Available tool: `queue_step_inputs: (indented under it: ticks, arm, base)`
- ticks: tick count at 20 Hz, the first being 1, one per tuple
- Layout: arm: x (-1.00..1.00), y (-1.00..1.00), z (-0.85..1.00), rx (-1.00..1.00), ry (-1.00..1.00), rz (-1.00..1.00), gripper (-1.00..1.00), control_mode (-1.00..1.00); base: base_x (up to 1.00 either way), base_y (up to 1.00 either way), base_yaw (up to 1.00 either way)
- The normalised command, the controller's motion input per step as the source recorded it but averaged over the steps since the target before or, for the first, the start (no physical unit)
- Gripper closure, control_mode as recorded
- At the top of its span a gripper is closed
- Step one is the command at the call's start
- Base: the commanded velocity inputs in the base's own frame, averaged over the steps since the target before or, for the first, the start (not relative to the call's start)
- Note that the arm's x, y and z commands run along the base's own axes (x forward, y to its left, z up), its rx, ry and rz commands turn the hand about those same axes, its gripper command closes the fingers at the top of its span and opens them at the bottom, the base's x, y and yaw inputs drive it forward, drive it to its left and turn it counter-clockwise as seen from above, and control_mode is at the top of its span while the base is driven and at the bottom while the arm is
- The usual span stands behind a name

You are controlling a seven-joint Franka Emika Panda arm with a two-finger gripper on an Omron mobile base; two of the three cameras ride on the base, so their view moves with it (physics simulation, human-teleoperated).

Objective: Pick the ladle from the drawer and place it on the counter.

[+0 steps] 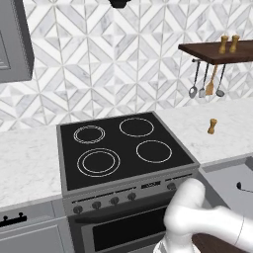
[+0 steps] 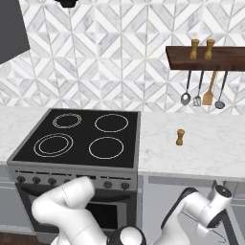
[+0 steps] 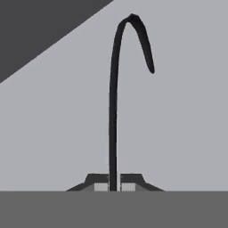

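The ladle point(image 3: 113, 111) runs as a thin dark rod straight up the hand view from between the two fingertips of the tool point(image 3: 113, 182), then curls over at its far end into a hook-like bend. The tool is clenched on the ladle, its dark tips pressed against the rod from both sides. Behind the ladle lies the flat pale-grey inside of the drawer point(image 3: 178, 133), with a darker grey wedge across the upper left corner of that view. In the left base view the drawer point(image 1: 232, 178) stands pulled out at the lower right, below the tabletop edge, and a short dark piece of the ladle point(image 1: 244, 187) shows at the picture's right border. In the right base view the white arm bends low to the right of the stove point(image 2: 81, 136), its end down in front of the cabinets. On the white marbled tabletop point(image 2: 206, 143) stands a small wooden pepper mill point(image 2: 180, 137), well apart from the stove, below a dark wooden shelf point(image 2: 206, 57) with hanging utensils.
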Motion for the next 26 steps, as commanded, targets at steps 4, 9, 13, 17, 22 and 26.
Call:
queue_step_inputs:
  ticks: [4,9,13,17,22,26]
  arm:
    - [-0.47,0.03,0.67,0.05,-0.12,0.00,1.00,-1.00]
    - [-0.09,0.15,1.00,0.04,-0.04,0.00,1.00,-1.00]
    - [0.00,0.00,1.00,0.00,0.00,-0.12,1.00,-1.00]
    - [0.00,0.00,1.00,0.00,0.00,-0.15,1.00,-1.00]
    - [0.50,0.02,1.00,0.00,0.00,-0.10,1.00,-1.00]
    - [0.99,0.47,0.94,-0.01,0.00,-0.05,1.00,-1.00]
  base:
    - [0.00,0.00,0.00]
    - [0.00,0.00,0.00]
    - [0.00,0.00,0.00]
    - [0.00,0.00,0.00]
    - [0.00,0.00,0.00]
    - [0.00,0.00,0.00]
